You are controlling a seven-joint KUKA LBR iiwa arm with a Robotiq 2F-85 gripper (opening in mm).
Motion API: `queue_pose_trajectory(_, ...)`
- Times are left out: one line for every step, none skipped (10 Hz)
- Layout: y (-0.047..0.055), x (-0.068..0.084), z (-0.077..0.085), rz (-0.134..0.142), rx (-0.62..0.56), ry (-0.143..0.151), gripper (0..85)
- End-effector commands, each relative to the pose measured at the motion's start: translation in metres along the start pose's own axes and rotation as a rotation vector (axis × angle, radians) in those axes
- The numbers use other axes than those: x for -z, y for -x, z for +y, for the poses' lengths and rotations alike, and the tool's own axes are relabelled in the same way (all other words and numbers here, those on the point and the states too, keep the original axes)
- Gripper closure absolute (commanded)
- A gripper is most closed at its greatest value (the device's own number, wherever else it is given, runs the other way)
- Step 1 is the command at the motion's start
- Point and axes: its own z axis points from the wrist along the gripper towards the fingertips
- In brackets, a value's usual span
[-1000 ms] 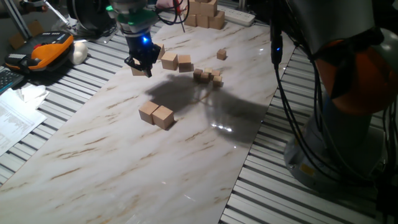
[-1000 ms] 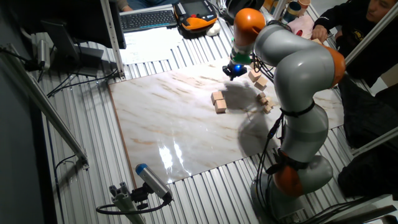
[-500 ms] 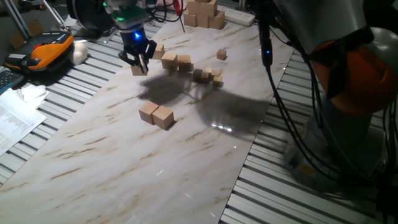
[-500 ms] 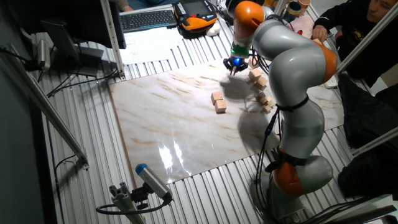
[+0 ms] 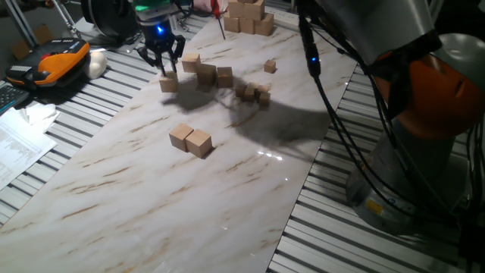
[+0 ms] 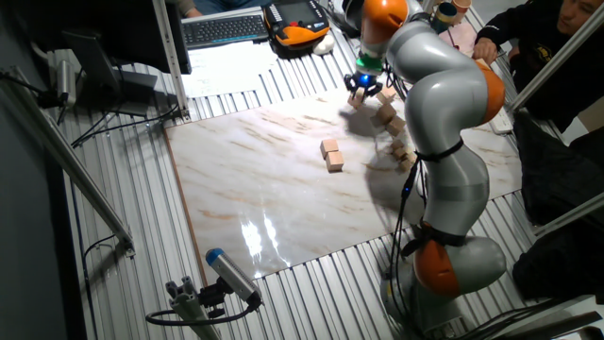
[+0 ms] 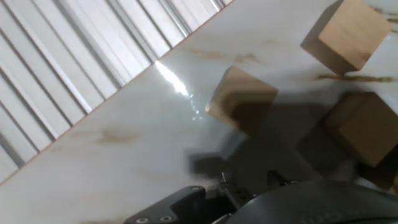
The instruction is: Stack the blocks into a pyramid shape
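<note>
Blocks (image 5: 191,140): plain light tan wood. Tabletop (image 5: 136,205): white marble pattern with tan veining (glossy, showing reflections). Pincer (image 5: 161,61): black, with a blue light above it. Arm (image 6: 444,104): grey with orange joints.

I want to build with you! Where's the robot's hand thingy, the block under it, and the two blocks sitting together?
end effector (image 5: 164,67): one fixed view, between its fingertips.
block under it (image 5: 169,83): one fixed view, front face.
pair of blocks (image 5: 191,140): one fixed view, where the two meet.
</note>
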Motion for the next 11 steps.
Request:
queue_pose_trajectory(0.003,0.0,0.001,-0.005,-0.017,-0.003,51.0)
queue_pose_trajectory(0.009,-0.001,0.0,-0.021,-0.04,-0.007,51.0)
queue_pose_trajectory(0.016,-0.003,-0.001,-0.034,-0.049,-0.015,51.0)
queue_pose_trajectory(0.023,-0.006,-0.001,-0.042,-0.057,-0.018,51.0)
queue_pose_trajectory(0.025,-0.01,0.001,-0.055,-0.076,-0.025,51.0)
queue_pose_trajectory(0.028,-0.015,0.002,-0.071,-0.089,-0.034,51.0)
queue_pose_trajectory(0.031,-0.019,0.003,-0.075,-0.1,-0.035,34.0)
queue_pose_trajectory(0.037,-0.022,0.003,-0.076,-0.109,-0.036,34.0)
queue_pose_trajectory(0.041,-0.025,0.002,-0.077,-0.115,-0.036,34.0)
queue_pose_trajectory(0.043,-0.029,0.003,-0.086,-0.125,-0.045,34.0)
queue_pose_trajectory(0.045,-0.035,0.004,-0.095,-0.143,-0.049,34.0)
